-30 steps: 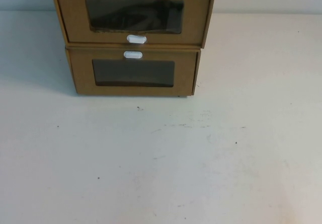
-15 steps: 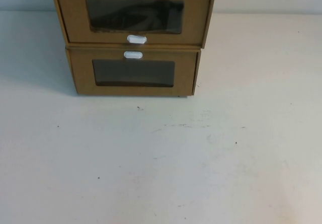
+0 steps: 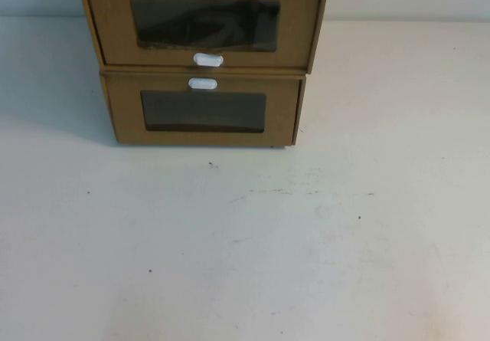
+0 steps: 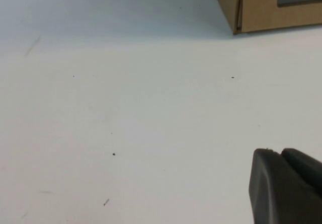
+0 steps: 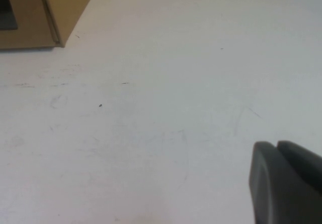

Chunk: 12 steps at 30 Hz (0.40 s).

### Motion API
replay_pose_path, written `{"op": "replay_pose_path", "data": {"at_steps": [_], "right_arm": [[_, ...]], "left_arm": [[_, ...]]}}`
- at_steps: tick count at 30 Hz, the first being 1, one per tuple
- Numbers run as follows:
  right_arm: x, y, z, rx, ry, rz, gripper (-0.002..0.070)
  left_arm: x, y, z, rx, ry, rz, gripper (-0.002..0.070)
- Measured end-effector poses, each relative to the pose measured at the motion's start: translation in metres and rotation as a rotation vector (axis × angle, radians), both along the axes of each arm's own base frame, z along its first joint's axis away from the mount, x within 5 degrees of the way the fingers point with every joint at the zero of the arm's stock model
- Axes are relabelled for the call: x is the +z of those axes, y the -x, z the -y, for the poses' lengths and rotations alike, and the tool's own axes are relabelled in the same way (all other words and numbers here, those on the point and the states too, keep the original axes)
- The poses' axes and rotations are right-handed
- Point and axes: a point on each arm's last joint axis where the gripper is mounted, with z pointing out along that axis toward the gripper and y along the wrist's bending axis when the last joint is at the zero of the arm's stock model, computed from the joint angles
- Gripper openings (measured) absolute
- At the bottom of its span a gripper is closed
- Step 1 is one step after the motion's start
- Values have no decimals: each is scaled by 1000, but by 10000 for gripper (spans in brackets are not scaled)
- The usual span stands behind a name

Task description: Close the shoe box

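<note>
The shoe box point(image 3: 203, 21) is the upper of two stacked brown cardboard boxes at the back of the table. It has a clear window with a small white oval tab point(image 3: 207, 60) below it. Its front stands slightly forward of the box beneath. Neither gripper shows in the high view. My left gripper point(image 4: 279, 153) is shut and empty, low over the bare table, well short of the stack's left corner. My right gripper point(image 5: 275, 146) is shut and empty, low over the table, well short of the stack's right corner.
The lower cardboard box point(image 3: 203, 111) has its white tab point(image 3: 203, 83) above its window. Its corner shows in the left wrist view point(image 4: 261, 7) and the right wrist view point(image 5: 45, 12). The white table point(image 3: 245, 241) spreads in front of the stack.
</note>
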Motion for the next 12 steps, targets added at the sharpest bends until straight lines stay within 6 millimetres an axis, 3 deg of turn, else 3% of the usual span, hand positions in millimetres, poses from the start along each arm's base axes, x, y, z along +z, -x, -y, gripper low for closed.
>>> {"op": "replay_pose_path", "data": {"at_steps": [12], "right_arm": [[0,0,0,0,0,0,-12]], "left_arm": [[0,0,0,2,5,-3,-5]]}}
